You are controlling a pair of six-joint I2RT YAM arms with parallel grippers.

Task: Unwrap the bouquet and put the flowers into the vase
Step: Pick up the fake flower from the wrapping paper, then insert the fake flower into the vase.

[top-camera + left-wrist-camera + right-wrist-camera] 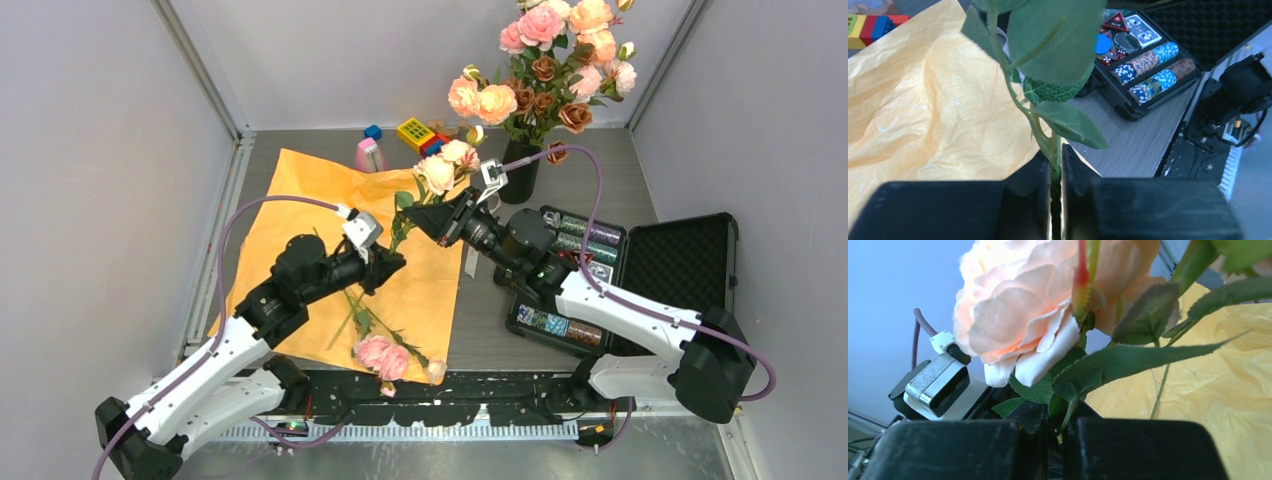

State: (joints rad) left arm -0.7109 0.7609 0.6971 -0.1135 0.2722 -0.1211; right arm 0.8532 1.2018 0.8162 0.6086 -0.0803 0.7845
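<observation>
A rose sprig (437, 172), with peach-pink blooms on a leafy stem, is held in the air above the far part of the flattened orange paper (300, 190), near the black vase (520, 175). It is pinched in two places. The left end effector (388, 265) is pressed together on the lower stem. The right end effector (420, 222) is pressed together on the stem just under the blooms.

The unwrapping is judged done, since the paper lies open on the bench (490, 330). The step in hand is taken to be a handover of one sprig bound for the vase. The next move is expected to call for the lower grip to be let go, the stem turned upright, and its foot threaded into the narrow neck, which is crowded by a tall bunch (545, 60). More roses (383, 355) lie on the near part of the paper.

Both arms are reached forward and inward, with the wrists angled toward each other over the paper.
</observation>
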